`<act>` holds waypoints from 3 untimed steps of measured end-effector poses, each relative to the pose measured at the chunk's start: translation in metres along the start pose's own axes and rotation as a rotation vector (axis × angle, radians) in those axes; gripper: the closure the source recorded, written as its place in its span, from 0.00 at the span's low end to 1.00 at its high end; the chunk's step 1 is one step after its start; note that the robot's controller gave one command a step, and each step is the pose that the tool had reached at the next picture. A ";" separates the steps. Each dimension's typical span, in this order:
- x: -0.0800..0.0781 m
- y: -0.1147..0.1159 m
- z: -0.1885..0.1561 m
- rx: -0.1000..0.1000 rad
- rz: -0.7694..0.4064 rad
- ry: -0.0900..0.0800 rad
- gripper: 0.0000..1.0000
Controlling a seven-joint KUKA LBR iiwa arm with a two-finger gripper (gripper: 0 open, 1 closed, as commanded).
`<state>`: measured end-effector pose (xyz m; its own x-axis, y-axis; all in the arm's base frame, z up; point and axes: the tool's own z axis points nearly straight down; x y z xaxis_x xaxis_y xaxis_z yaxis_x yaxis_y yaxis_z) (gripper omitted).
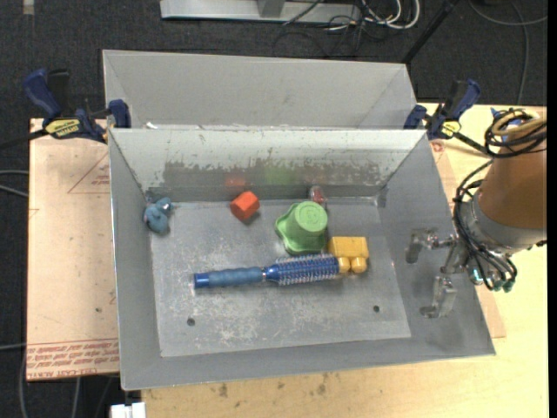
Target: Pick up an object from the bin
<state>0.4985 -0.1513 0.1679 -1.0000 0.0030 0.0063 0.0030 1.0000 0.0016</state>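
Step in hand, as I read it: approach, pre-grasp, nothing picked yet. My gripper [432,273] hangs over the bin's right sloping wall. Its fingers [421,244] are spread wide apart w/ nothing btwn them, and only bare metal lies below. The bin [261,329] holds a small cluster mid-floor, well apart from my gripper. A yellow block [350,252] is nearest, off to the gripper's left in the view. Touching that block's left side is the bristle head of a blue hairbrush [261,275], lying approx. level across the floor w/ its handle pointing left. Just behind the brush head sits a green cup [303,226]; can't tell if it's upright or tipped. Further back-left is a red cube [245,205] on its own. A small blue thing [157,215] sits by the left wall; can't tell what it is. Next move, my guess: come left off the wall, get over the floor, settle on one target. The block is closest but crowded by brush & cup, so the fingers would need to line up w/ its free sides before going down. The cube has more room, tho it's farther.
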 end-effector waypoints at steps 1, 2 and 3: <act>-0.055 0.108 0.099 -0.001 -0.122 -0.013 0.00; -0.045 0.184 0.067 -0.003 -0.001 -0.010 0.00; -0.049 0.201 0.068 0.001 -0.056 -0.009 0.00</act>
<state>0.5475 0.0499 0.0997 -0.9986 -0.0526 -0.0027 -0.0526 0.9986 0.0012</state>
